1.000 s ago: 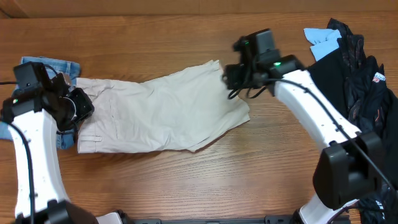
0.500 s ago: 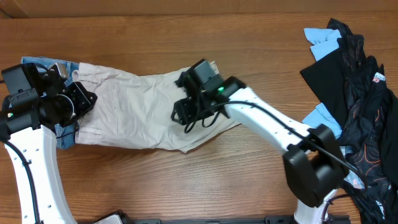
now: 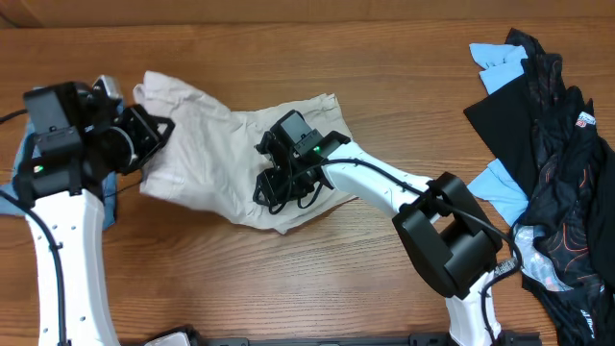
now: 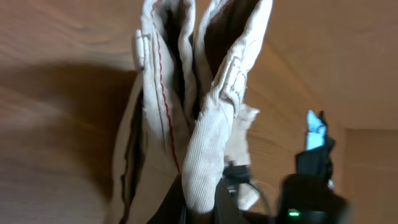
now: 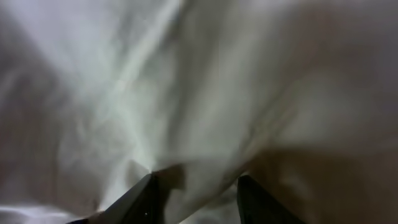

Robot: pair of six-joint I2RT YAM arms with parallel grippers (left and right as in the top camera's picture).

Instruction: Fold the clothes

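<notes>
Where khaki shorts (image 3: 207, 144) lie, brown wooden table (image 3: 288, 279)

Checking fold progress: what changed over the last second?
The right gripper swept left from the right hem of the khaki shorts to their middle. The left gripper, holding their left end, lifted it and drew it rightward, bunching the cloth. The dark heap at right stayed put.
</notes>
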